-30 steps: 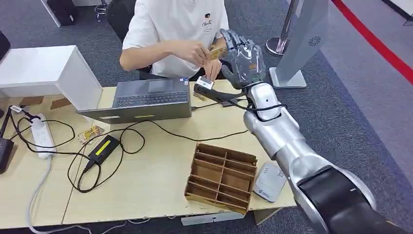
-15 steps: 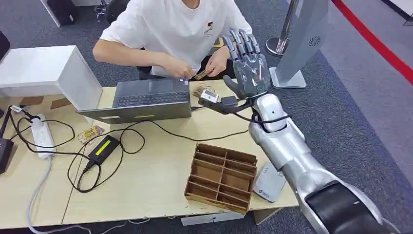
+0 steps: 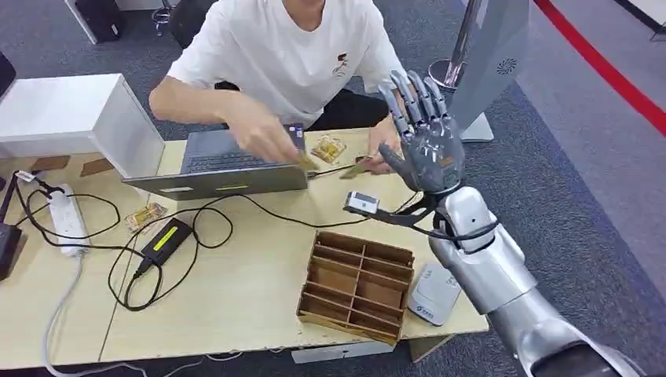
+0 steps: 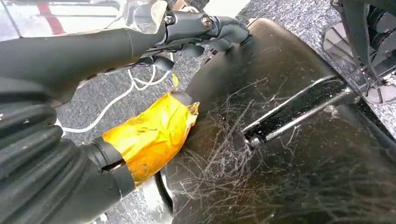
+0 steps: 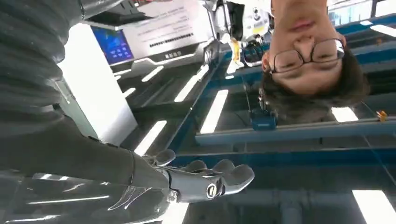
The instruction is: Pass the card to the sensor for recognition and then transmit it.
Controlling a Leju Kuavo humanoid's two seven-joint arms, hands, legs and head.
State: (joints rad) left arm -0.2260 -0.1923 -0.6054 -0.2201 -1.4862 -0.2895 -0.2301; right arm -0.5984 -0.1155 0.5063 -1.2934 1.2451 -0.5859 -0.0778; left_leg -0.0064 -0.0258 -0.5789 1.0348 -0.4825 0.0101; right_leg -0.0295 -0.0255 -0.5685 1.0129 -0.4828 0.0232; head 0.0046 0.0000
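My right hand (image 3: 424,137) is raised over the table's far right part, fingers spread and upright, holding nothing. In the right wrist view the same hand (image 5: 205,179) stretches out bare against the ceiling. A person in a white shirt (image 3: 290,55) leans over the table; one blurred hand (image 3: 259,133) sweeps over the laptop, the other (image 3: 382,153) rests by a tan card (image 3: 353,168). A small pile of yellowish cards (image 3: 328,148) lies beside the laptop. The white card sensor (image 3: 434,293) lies at the near right edge. My left hand (image 4: 201,25) hangs down holding nothing, fingers apart from the thumb.
A wooden divider box (image 3: 357,284) stands next to the sensor. A grey laptop (image 3: 236,161), a black adapter (image 3: 166,239) with looping cables, a white power strip (image 3: 69,218) and a small packet (image 3: 147,214) occupy the left half. A white box (image 3: 71,110) stands far left.
My right hand has drawn back from the person's hands, towards me and to the right. The person has leaned forward and brought both hands, with the card, down to the table.
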